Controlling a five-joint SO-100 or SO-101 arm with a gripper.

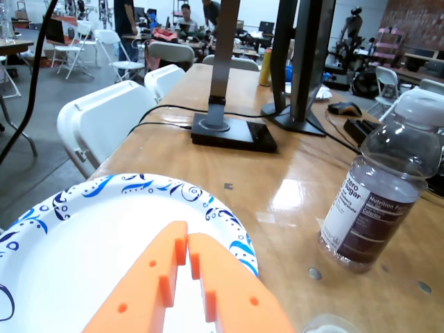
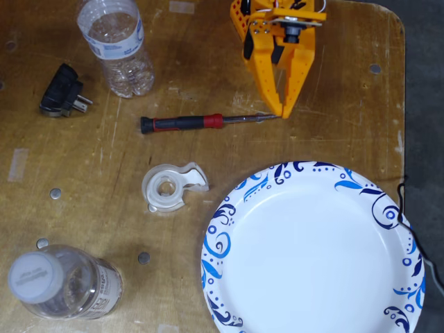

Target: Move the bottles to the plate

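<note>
Orange gripper (image 1: 187,239) clenched on nothing, aimed toward the empty plate (image 1: 69,229); calls for opening wide first, then closing around a bottle's ribbed middle rather than its cap. Across the fixed view from the left: wider bottle (image 2: 62,284) upright at the lower corner, blue-labelled bottle (image 2: 114,45) at the top, both well apart from the plate. Probably worth steering clear of plug (image 2: 62,94), screwdriver (image 2: 201,123) and tape dispenser (image 2: 170,187) lying between.
</note>
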